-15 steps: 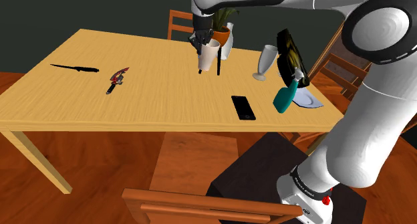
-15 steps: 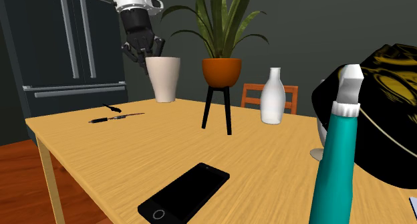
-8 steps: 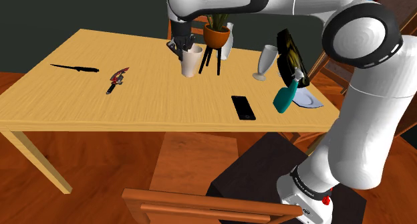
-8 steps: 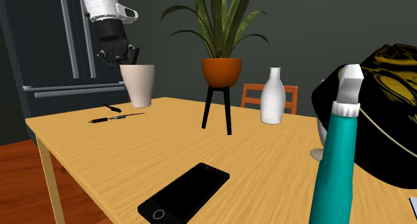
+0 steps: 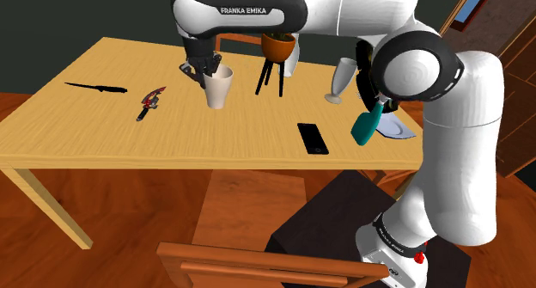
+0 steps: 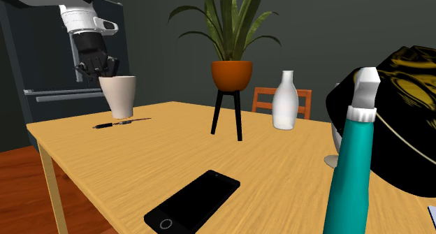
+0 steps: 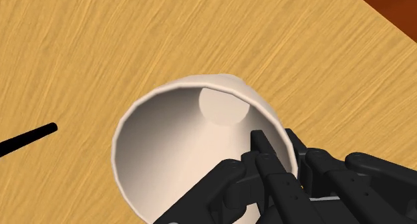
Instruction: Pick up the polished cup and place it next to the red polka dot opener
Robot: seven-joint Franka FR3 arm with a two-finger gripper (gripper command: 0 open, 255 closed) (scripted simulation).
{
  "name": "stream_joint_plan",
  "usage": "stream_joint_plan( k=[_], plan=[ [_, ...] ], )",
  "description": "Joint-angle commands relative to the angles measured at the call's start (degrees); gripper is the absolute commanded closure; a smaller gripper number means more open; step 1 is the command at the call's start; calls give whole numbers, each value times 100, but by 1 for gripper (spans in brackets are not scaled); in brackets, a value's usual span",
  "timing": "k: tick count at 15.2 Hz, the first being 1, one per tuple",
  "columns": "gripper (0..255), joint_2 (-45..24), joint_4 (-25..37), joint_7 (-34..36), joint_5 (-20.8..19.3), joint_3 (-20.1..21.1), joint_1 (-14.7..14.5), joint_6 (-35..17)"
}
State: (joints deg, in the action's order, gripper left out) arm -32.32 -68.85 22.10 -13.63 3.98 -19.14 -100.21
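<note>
With opener (image 5: 152,101) and knife (image 5: 96,88) well off one side, potted plant (image 5: 277,45) near the other, reaches down, gripper (image 5: 209,74) clamped on cream cup (image 5: 220,90) rim.

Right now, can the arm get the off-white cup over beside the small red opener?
Probably yes. The off-white tapered cup, held at its rim by the jaws, is near the red-handled opener; bare wooden table lies between.
</note>
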Motion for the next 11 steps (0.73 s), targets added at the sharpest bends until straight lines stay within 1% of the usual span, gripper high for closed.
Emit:
stream_joint_plan(
  k=[1, 2, 11],
  plan=[
    [255, -359, 509, 182, -30, 34, -195, 185],
    [255, -537, 767, 237, -41, 42, -271, 278],
    [255, -544, 91, 370, -71, 36, -238, -393]
  ],
)
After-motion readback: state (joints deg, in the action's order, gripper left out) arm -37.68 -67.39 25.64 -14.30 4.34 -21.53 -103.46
